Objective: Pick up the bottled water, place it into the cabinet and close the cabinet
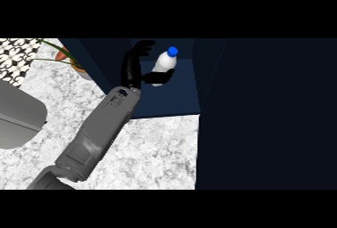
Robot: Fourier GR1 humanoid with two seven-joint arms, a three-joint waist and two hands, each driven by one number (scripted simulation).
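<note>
White and grey marbled stone counter (151,151) fills the lower part of the head view. Behind it stands an open dark blue cabinet (172,103). Inside this cabinet is the white plastic water bottle with a blue cap (166,62). Its long axis is nearly upright in the picture, the cap end leaning a little to the right.

The black left hand (135,67) is on a grey forearm that comes from the lower left and reaches into the cabinet. Its fingers (139,48) rise just to the left of the bottle, spread and only slightly bent, not closed around it. The thumb (158,80) crosses the bottle's lower end; I cannot tell if it touches. The right hand does not show.

I judge that the bottle is already placed, so the hand should leave toward the left and back, away from the bottle. The broad dark panel (270,116) on the right is probably the door to be closed.

At the upper left are a potted green plant in an orange pot (71,60) and a grey rounded object (16,116).
</note>
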